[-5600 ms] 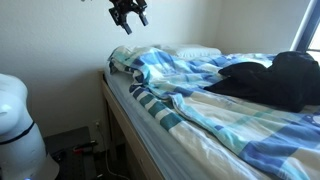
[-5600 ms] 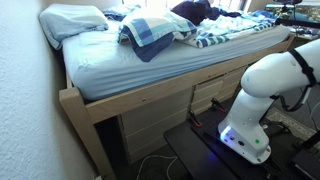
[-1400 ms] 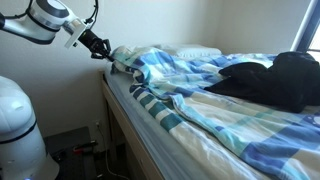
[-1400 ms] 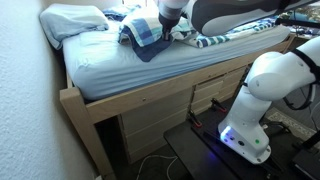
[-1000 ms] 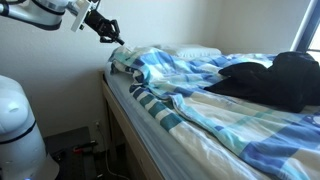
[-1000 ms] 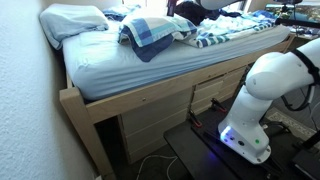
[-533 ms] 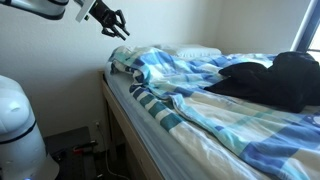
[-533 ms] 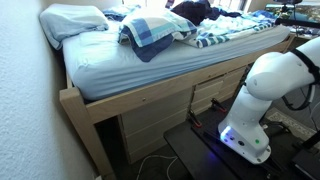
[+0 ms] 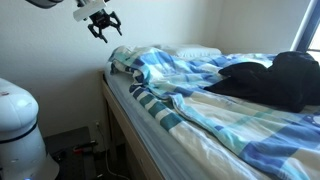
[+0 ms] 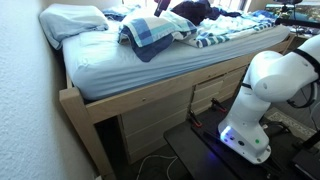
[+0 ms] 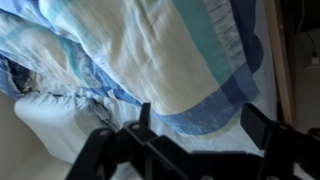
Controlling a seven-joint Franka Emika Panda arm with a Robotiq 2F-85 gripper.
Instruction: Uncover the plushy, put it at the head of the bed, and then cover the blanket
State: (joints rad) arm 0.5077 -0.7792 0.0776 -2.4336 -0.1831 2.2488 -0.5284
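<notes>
Overhead, claw (image 9: 103,24) hangs above the bed's (image 9: 118,118) head corner.
Its jaws stand apart, holding nothing. Blanket (image 9: 205,95) lies rumpled lengthwise along the bed, its bunched end beside the pillow (image 10: 72,20); the plushy cannot be seen.

Home bedroom: bed (image 10: 105,98) with pale wood frame and drawers (image 10: 165,118) underneath, white pillow (image 10: 72,20) at one end, rumpled blue striped blanket (image 9: 215,110) over the sheet, plain white wall (image 9: 50,60), window (image 9: 313,25) at far side.
</notes>
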